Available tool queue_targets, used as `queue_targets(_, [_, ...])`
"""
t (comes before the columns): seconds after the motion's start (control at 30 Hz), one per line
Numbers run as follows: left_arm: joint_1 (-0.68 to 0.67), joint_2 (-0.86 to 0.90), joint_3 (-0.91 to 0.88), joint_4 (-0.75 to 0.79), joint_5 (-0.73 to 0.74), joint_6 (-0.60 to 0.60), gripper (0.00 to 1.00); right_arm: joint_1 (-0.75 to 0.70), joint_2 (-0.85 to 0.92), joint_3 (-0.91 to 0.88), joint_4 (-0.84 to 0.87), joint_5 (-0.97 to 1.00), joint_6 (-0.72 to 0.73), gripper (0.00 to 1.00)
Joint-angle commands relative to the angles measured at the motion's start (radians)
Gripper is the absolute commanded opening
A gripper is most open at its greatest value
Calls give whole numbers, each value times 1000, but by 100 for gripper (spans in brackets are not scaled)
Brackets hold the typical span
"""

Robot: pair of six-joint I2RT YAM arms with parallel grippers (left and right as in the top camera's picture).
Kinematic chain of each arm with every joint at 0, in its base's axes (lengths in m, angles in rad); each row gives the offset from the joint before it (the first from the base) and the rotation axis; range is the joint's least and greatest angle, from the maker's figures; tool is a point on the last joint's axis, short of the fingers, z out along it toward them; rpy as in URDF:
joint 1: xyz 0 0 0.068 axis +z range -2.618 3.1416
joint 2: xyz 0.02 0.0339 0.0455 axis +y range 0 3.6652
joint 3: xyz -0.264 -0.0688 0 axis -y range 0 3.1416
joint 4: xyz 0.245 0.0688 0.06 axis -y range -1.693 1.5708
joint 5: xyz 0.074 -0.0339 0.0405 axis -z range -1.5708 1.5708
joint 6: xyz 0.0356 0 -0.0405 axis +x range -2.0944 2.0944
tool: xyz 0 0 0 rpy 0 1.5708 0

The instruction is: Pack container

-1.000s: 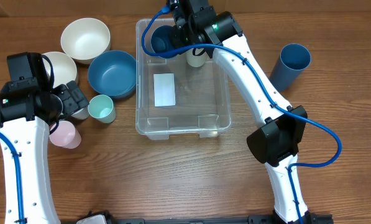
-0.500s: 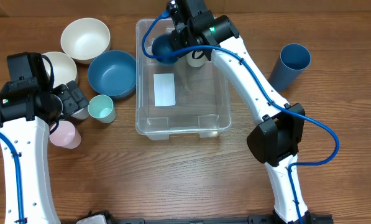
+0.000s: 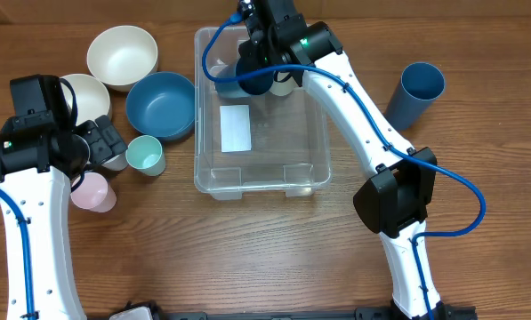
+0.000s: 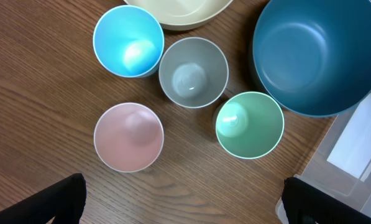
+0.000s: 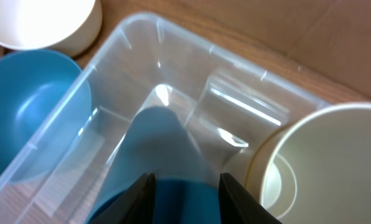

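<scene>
The wood-grain desk (image 3: 265,249) lies bare along its whole near half, open room between the two arms. The container (image 3: 274,151) sits at mid-desk toward the far edge: clear, glossy plastic, rectangular with rounded corners, a white label (image 3: 236,127) on its base. Its near two-thirds holds nothing.

Just left of the container's wall sits a round, matt blue bowl (image 3: 161,105), with a cream bowl (image 3: 122,56) behind it. A tall blue cup (image 3: 422,89) stands alone well to the right.

In the container's far part are a dark blue cup (image 5: 154,155) and a cream cup (image 5: 316,162), side by side. The right hand (image 5: 185,186) hangs over the blue one, fingers part-way apart – contact with it cannot be made out.

The left hand (image 4: 185,205) is spread wide and holds nothing, above a tight cluster of smooth round cups: mint (image 4: 250,124), grey (image 4: 192,71), pink (image 4: 128,137), light blue (image 4: 128,40).
</scene>
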Motion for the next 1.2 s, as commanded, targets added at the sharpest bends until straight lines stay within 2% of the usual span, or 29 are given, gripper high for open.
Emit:
queue_targets(0.0, [4,2,22,1,9,-14,100,5,-3,3,32,-5,-1,35])
queue_targets(0.3, [4,2,22,1,9,-14,100,5,-3,3,50,-10,-1,36])
queue_targets(0.53, [4,2,22,1,9,-14,100,14,-3,3,-16,-32,-1,36])
queue_targets(0.67, [4,2,22,1,9,-14,100,38,-6,14,-134,-31,12,53])
queue_targets(0.83, [4,2,22,1,9,-14,100,40,-54,18,-330,-2,223,54])
queue_targets(0.97, [4,2,22,1,9,-14,100,39,-107,18,-486,-1,269,63])
queue_targets(1.17, [4,2,22,1,9,-14,100,39,-133,17,-723,-2,282,64])
